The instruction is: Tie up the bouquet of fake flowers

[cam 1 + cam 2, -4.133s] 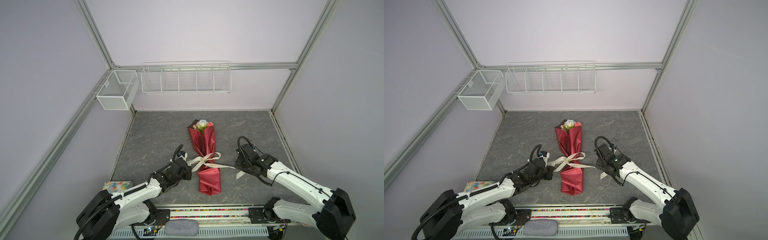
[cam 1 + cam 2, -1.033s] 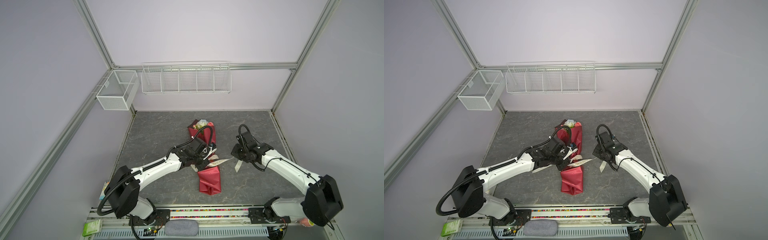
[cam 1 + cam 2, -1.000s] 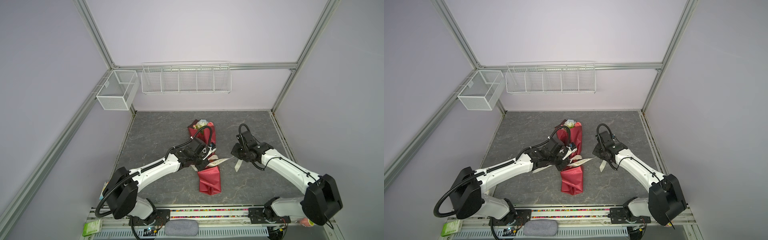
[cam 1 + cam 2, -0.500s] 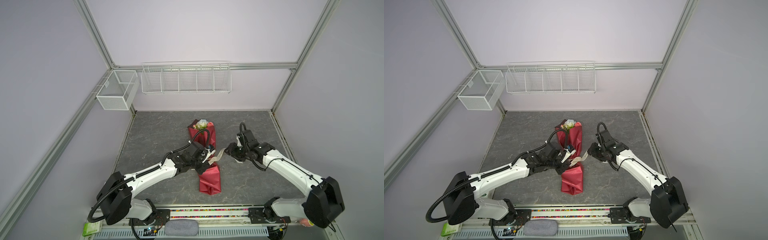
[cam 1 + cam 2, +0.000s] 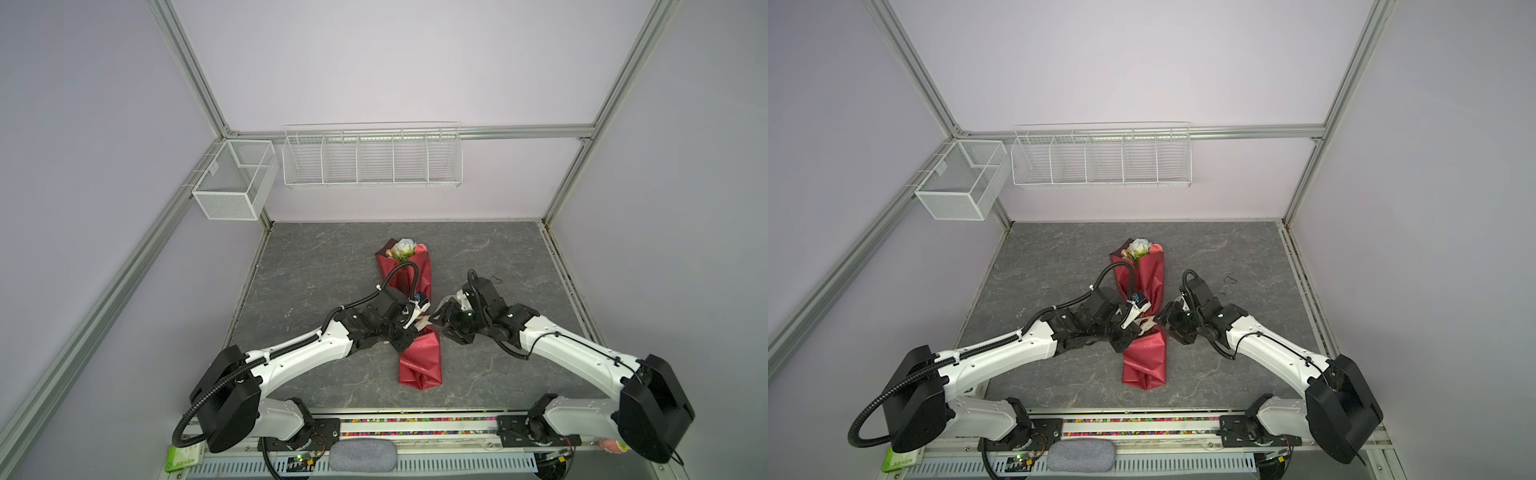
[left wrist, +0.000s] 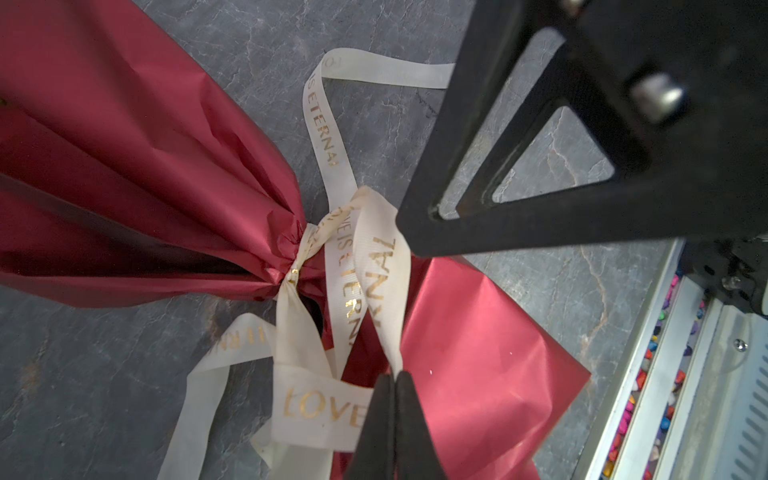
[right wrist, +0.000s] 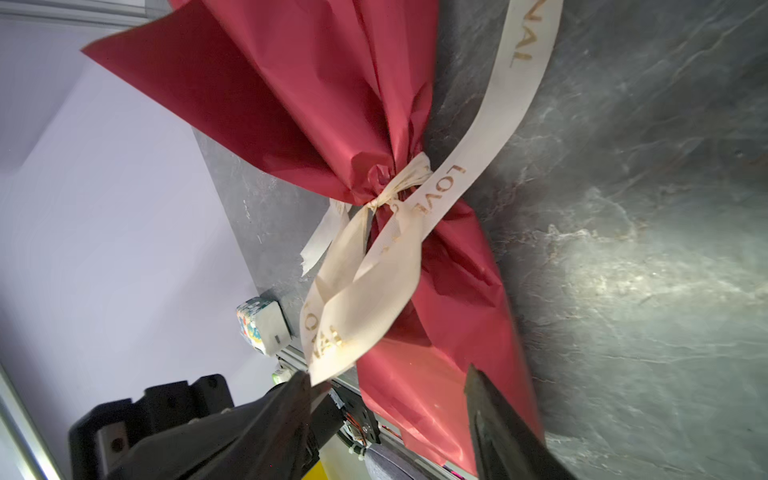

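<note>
The bouquet of fake flowers lies along the middle of the grey table in red paper, its blooms at the far end. A cream ribbon with gold lettering is knotted round its waist. My left gripper is shut on a folded strand of that ribbon, just left of the knot. My right gripper stands open just right of the waist, red paper showing in the gap. The ribbon loop's end lies at one of its fingertips.
A white wire rack and a mesh box hang on the back and left walls. The arms' rail runs along the table's front edge. A loose ribbon tail lies on the table beside the bouquet.
My right gripper has opened, let go of the ribbon tail and moved left to the bouquet's waist. My left gripper, still shut on the ribbon, has shifted slightly toward the front.
</note>
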`<move>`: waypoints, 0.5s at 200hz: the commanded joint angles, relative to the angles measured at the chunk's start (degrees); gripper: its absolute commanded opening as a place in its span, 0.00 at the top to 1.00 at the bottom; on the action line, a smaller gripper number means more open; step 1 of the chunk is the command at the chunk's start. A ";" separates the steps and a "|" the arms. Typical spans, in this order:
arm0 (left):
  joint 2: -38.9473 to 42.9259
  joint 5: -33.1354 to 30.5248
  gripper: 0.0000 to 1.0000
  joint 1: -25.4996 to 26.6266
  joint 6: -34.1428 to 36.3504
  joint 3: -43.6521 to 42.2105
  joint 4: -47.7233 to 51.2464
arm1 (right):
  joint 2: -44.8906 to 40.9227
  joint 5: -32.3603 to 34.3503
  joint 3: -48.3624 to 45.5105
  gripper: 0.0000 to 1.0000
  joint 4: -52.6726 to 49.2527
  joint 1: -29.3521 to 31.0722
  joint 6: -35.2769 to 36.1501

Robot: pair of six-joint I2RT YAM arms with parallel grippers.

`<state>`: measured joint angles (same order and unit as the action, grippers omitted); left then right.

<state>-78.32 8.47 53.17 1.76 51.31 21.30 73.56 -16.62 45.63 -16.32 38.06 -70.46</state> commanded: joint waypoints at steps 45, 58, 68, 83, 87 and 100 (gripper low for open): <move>0.32 1.63 1.00 0.18 -0.10 0.06 -0.41 | 4.76 -0.29 -3.50 0.38 16.51 1.61 -12.50; 0.40 1.59 1.00 0.20 0.30 0.10 -0.45 | 5.61 0.17 -2.86 0.43 16.59 1.81 -12.42; 0.61 1.41 1.00 0.19 0.59 0.07 -0.38 | 6.35 0.10 -2.41 0.50 16.48 1.83 -12.12; 0.72 0.68 1.00 0.25 0.62 -0.02 -0.32 | 7.00 0.05 -1.99 0.63 15.60 1.83 -11.22; 0.79 0.40 1.00 0.21 0.63 0.08 -0.09 | 7.00 0.22 -1.74 0.66 14.95 1.92 -10.65; 1.03 -0.56 1.00 0.18 0.56 0.43 0.93 | 6.78 0.79 -1.10 0.76 12.88 1.94 -8.79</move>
<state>-78.32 8.95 53.17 1.98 51.31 21.32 80.23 -16.56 42.92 -2.11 39.64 -79.61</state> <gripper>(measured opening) 0.047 0.293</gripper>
